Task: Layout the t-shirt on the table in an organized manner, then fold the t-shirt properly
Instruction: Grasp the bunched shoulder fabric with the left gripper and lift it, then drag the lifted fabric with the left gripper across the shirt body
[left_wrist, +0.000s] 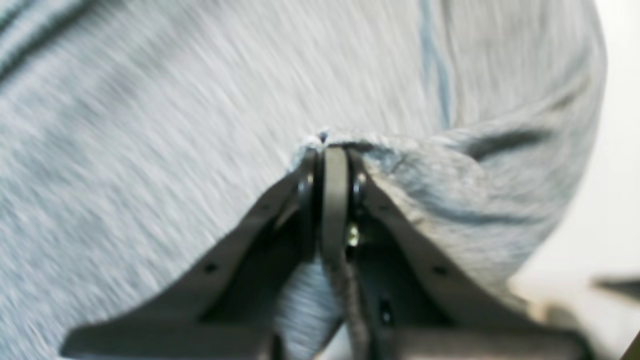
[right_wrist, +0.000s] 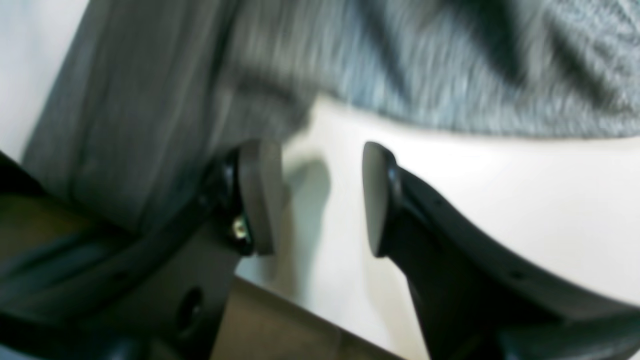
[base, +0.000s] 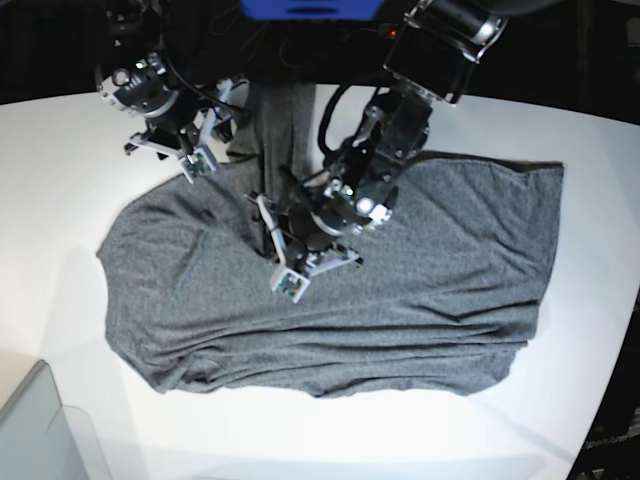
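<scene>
White and glossy, the single worktop (base: 60, 200) filled the base view, curving away to a dark background at its far edge. One t-shirt (base: 420, 290) lay on it, dark heather-grey, spread wide over the middle and reaching toward the right edge, with a narrow strip of cloth running up to the far edge. Wrinkles crossed it and its near hem was uneven.

Two arms worked over it. The left arm reached down from the far edge in a bent pose, its wrist low over the middle of the shirt. The left tool (left_wrist: 334, 150) was closed together, with a bunched ridge of grey fabric pinched between its tips; this wrist view was blurred. The right arm stayed near the far left of the worktop, by the shirt's upper left part. The right tool (right_wrist: 320, 197) stood apart with bare white worktop showing between its fingers (right_wrist: 260, 195); one finger sat just beside a fold of the shirt, and nothing was gripped.
</scene>
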